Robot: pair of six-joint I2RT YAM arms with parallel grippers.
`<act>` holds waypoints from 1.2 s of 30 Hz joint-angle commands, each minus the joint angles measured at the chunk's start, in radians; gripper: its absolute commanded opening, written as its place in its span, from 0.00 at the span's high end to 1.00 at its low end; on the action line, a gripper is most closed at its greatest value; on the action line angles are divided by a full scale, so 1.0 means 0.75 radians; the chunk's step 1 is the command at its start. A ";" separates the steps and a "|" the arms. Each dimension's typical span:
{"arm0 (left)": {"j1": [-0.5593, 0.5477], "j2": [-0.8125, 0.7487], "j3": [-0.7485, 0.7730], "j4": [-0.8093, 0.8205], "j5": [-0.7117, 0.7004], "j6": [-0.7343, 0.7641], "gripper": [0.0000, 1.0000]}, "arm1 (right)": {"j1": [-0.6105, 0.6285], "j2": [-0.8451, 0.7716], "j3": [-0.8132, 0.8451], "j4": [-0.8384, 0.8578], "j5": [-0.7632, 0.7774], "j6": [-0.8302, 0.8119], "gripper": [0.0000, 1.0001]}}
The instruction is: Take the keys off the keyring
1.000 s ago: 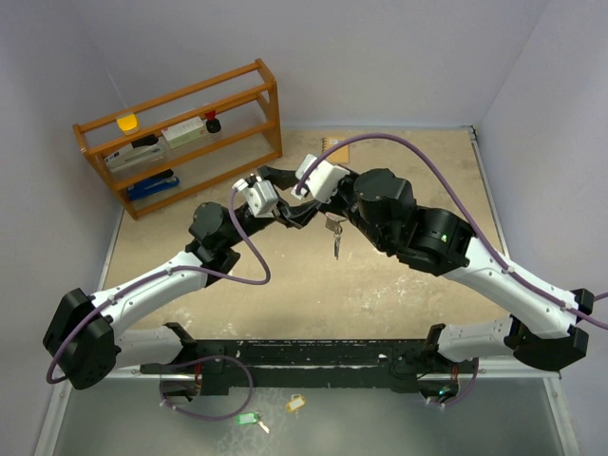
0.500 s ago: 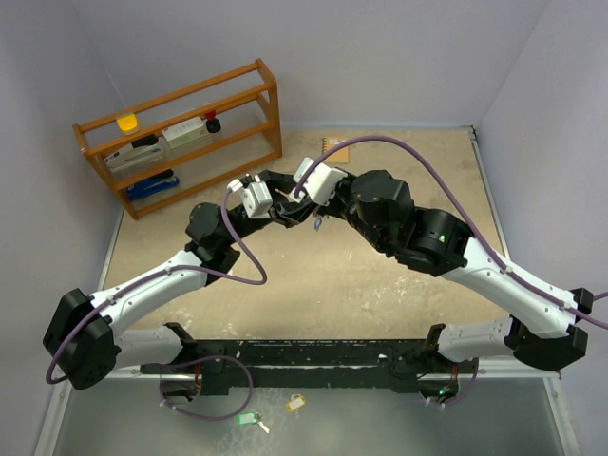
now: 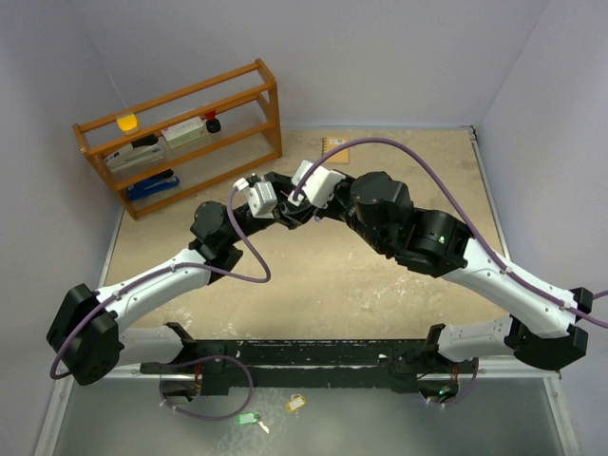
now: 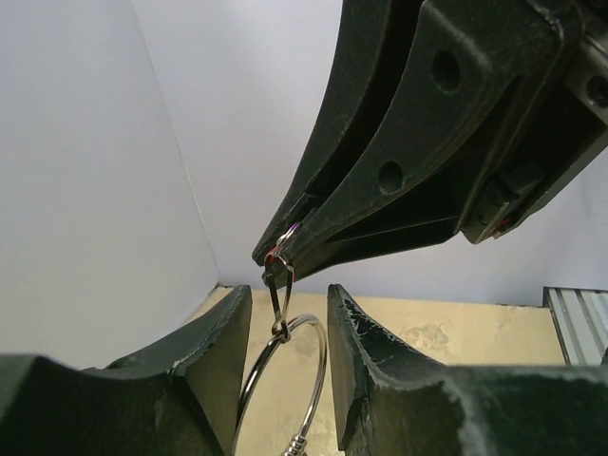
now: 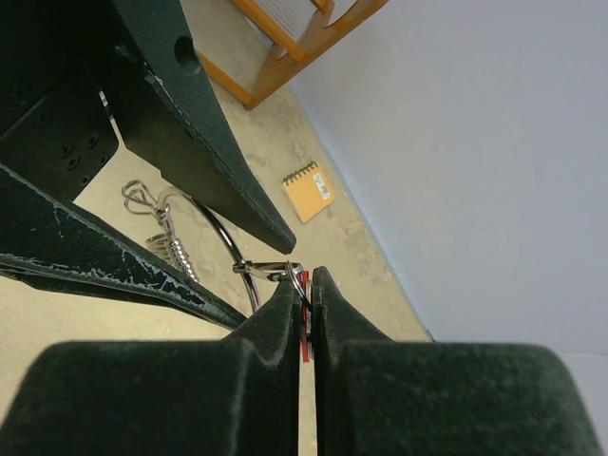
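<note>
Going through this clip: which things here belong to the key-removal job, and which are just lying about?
Job in hand:
thin silver wire keyring
red-tagged key, only a red sliver showing in the shut right gripper
left gripper, fingers either side of the ring

Lying about:
wooden shelf rack
orange spiral notepad
green key tag
yellow key tag

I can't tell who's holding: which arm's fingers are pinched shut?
The right arm's fingers, closed tight on a small silver split ring. The left arm's fingers stand apart, one either side of the large silver wire ring.
</note>
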 commanded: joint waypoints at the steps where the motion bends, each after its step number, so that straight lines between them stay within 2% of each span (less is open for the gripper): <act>1: -0.006 0.001 0.063 0.066 0.030 -0.023 0.65 | 0.011 -0.041 0.010 0.050 -0.011 0.002 1.00; 21: -0.006 0.007 0.064 0.067 0.044 -0.028 0.78 | 0.018 -0.047 0.003 0.058 -0.008 -0.004 1.00; 28: -0.006 0.005 0.052 0.059 0.030 -0.025 0.90 | 0.020 -0.061 -0.012 0.082 0.002 -0.013 1.00; 36: -0.005 0.000 0.053 0.070 0.026 -0.033 0.99 | 0.020 -0.063 -0.020 0.090 0.014 -0.016 1.00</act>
